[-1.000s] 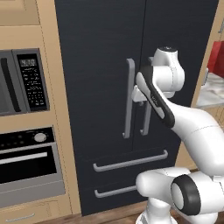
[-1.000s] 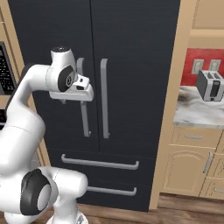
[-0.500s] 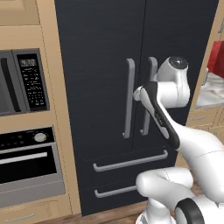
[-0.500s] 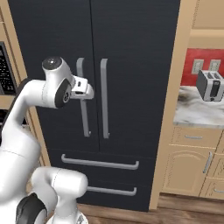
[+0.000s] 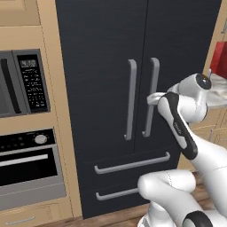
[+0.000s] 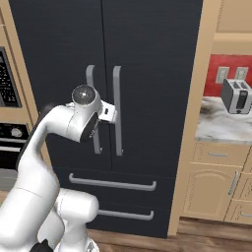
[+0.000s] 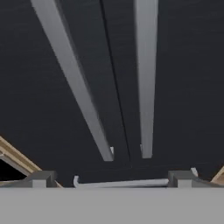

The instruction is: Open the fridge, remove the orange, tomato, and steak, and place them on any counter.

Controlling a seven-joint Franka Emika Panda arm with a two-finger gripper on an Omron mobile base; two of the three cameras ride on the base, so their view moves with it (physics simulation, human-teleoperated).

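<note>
The fridge [image 5: 111,53] is a tall, dark double-door unit with both doors shut and two drawers below. My gripper [image 5: 153,98] is open with nothing in it, a short way in front of the right door's grey bar handle [image 5: 152,84], at mid-height. From the other side, the gripper [image 6: 110,114] sits between the two bar handles [image 6: 117,113]. The hand view looks along both handles [image 7: 145,78], with my fingertips [image 7: 41,178] spread wide at the bottom. The orange, tomato and steak are hidden. A marbled counter [image 6: 216,125] lies right of the fridge.
A steel microwave [image 5: 22,82] and wall oven [image 5: 26,164] are built into the wood column left of the fridge. A toaster [image 6: 236,96] stands on the counter against a red backsplash. Beige cabinets [image 6: 211,184] sit under the counter.
My hand has moved right and slightly down, from in front of the left handle toward the right one. The elbow has swung outward. The gripper stays open and the fridge doors stay shut.
</note>
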